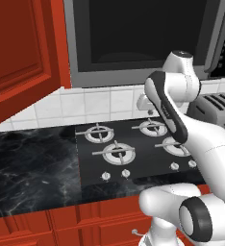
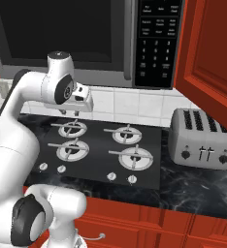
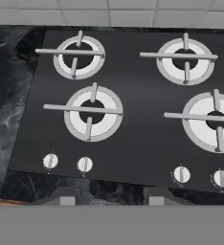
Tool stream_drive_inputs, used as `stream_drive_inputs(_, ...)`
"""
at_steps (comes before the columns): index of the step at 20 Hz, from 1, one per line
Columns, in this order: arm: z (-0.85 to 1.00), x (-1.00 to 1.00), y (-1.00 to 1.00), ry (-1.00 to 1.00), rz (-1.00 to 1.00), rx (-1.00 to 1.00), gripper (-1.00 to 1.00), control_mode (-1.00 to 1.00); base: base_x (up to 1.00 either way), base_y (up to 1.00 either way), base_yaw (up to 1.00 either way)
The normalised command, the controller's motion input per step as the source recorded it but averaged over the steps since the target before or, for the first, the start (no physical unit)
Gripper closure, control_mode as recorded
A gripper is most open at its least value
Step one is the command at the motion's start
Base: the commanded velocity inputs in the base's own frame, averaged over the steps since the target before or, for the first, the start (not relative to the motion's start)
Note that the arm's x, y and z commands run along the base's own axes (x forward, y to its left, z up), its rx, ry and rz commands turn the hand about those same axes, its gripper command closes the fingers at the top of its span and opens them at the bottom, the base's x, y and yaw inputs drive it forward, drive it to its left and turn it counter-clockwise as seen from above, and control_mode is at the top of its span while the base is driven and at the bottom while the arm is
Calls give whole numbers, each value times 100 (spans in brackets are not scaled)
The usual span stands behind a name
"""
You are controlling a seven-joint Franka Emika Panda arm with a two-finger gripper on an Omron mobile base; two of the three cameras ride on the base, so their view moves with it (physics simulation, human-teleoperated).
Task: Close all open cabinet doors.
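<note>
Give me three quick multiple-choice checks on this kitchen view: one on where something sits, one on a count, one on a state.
1. Where is the toaster?
A. On the counter right of the cooktop
B. On a burner
C. Inside the microwave

2. How many burners does the cooktop have?
A. Two
B. Four
C. Six

3. How does the upper red cabinet door right of the microwave stand?
A. Shut flush
B. Swung open
C. Off its hinges on the counter

Answers:
1 A, it stands on the dark marble beside the cooktop.
2 B, the hand view shows four rings.
3 B, it juts out over the toaster; a second cabinet door hangs open at the left.
</note>
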Motion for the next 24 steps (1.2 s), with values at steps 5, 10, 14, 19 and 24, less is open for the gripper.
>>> stream_drive_inputs(5, 0, -24, -6, -2, 0, 1, -100, -100, 0, 0, 0)
stream_drive_inputs(10, 0, -49, -35, -5, -1, 6, -100, -100, 0, 0, 0)
stream_drive_inputs(14, 0, -66, -34, -12, 0, 6, -100, -100, 0, 0, 0)
stream_drive_inputs(19, 0, -60, -22, -12, -2, 3, -100, -100, 0, 0, 0)
stream_drive_inputs(24, 0, -58, -8, -16, -5, 0, -100, -100, 0, 0, 0)
